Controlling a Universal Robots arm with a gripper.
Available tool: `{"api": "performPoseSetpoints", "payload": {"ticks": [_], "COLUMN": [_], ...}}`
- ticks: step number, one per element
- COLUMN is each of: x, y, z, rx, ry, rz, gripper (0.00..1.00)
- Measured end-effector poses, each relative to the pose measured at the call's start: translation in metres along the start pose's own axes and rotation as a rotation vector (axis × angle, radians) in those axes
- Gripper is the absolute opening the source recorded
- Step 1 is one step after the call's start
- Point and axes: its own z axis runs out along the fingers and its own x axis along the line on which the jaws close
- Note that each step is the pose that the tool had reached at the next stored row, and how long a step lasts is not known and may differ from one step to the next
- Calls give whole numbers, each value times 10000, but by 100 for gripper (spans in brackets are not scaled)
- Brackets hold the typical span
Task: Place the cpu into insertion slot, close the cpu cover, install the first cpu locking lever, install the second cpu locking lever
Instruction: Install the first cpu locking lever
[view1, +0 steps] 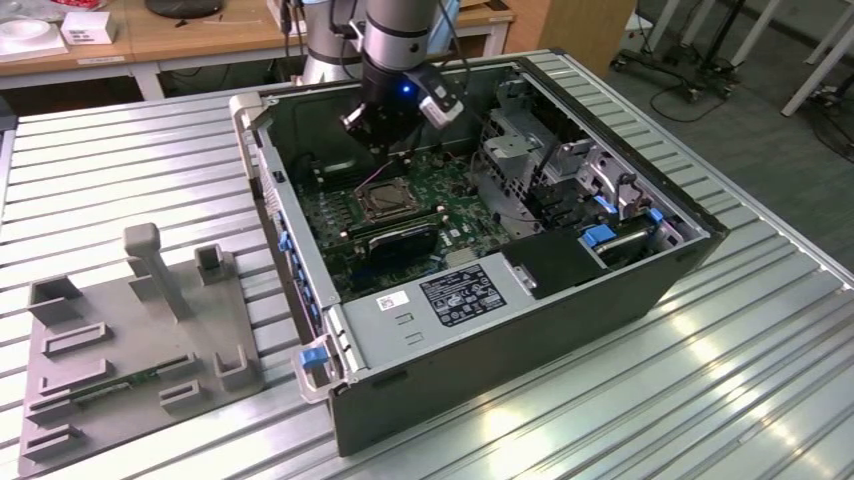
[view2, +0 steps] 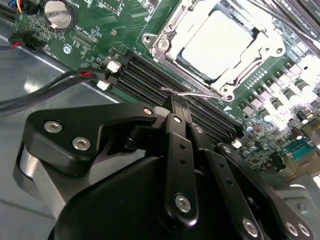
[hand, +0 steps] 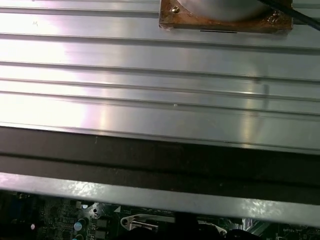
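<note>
The arm reaches down into the open computer case (view1: 400, 330) lying on the ribbed metal counter (view1: 694, 400), and the gripper (view1: 388, 148) hangs just above the green motherboard (view1: 441, 195). In the second wrist view the gripper (view2: 176, 100) has its black fingers (view2: 179, 145) pressed together, clenched at the tip around a thin wire locking lever (view2: 192, 95) that runs along the edge of the insertion slot (view2: 215, 47). The cpu (view2: 217, 42) sits inside that slot, its pale metal top showing through the window of the cpu cover (view2: 167, 37), which lies flat over it. Long black memory slots (view2: 150, 72) run right beside the socket, between it and the fingers. Out on the counter, toward the exterior view's left, rests a grey fixture tray (view1: 134, 340), well apart from the case.
</note>
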Motion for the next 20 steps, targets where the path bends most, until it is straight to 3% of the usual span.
{"api": "performPoseSetpoints", "payload": {"ticks": [12,20], "x": [-91,-121], "y": [-31,-46], "z": [167,240], "rx": [-1,24], "ry": [9,42], "rz": [-9,-64], "gripper": [11,11]}}
